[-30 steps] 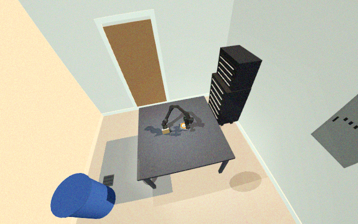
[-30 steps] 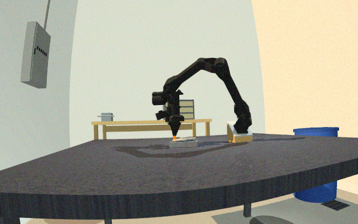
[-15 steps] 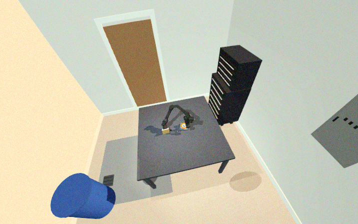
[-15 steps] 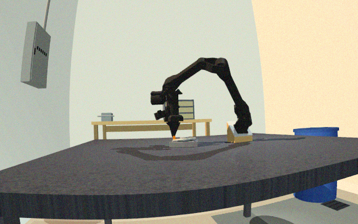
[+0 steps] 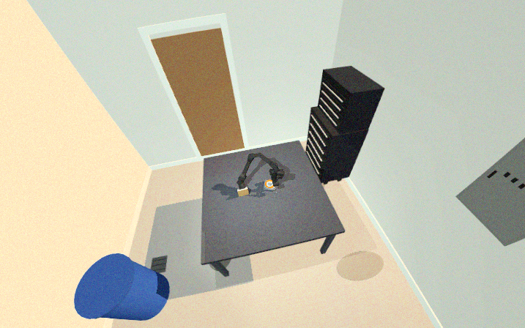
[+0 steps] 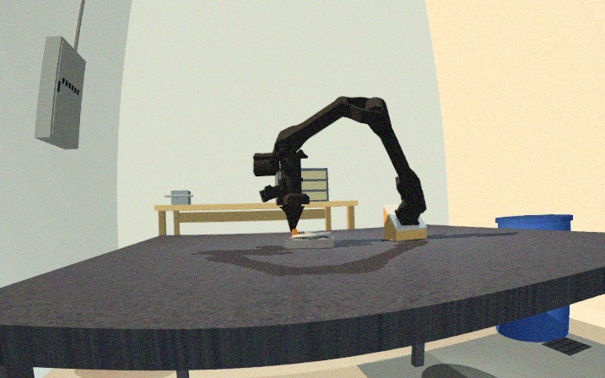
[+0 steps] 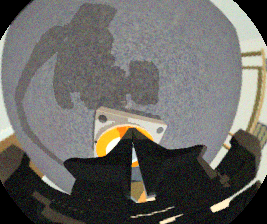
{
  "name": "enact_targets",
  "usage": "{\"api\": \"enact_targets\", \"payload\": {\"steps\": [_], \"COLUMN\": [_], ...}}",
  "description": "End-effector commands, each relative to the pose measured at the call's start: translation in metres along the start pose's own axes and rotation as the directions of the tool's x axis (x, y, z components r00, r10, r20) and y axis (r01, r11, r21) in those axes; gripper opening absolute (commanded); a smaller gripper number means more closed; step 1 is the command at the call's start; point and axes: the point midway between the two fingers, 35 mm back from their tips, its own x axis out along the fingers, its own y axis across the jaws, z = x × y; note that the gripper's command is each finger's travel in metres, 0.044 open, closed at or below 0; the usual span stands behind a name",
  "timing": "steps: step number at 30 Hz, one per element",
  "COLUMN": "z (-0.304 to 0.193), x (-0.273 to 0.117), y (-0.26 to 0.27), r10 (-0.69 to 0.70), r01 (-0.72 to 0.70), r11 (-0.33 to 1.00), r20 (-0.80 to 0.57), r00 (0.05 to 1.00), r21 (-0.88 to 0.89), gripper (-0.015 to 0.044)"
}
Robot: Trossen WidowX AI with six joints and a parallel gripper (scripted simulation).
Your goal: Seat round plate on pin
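resting closed claw [image 6: 294,229] on orange tab [image 6: 294,231], plate [image 6: 315,233]

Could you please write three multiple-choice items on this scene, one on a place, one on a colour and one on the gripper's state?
1. Where is the gripper?
A. Low over the orange tab at the plate's edge
B. High above the blue bin
C. Beside the arm's own mount

2. What colour is the bin standing on the floor?
A. Orange
B. Blue
C. Green

3. How do the gripper's fingers stand?
A. Spread wide open
B. Shut, with nothing between them
C. Shut on the base

Answers:
1. A: in the exterior view the fingertips point straight down at the tab.
2. B: both the top and the exterior view show it blue.
3. B: the fingers taper together to one point, and the plate lies below them in the wrist view.
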Motion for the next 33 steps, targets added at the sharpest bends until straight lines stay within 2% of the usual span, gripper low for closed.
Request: {"api": "enact_targets", "payload": {"steps": [1, 33], "z": [0.001, -0.011], "x": [0.001, -0.003], "y": [0.007, 0.041], "r10": [0.007, 0.009], "r01": [-0.007, -0.009], "r11": [1.0, 1.0], "r20": [-0.003, -0.004], "r00": [1.0, 1.0], "r21": [0.0, 0.001], "gripper": [0.0, 0.0]}}
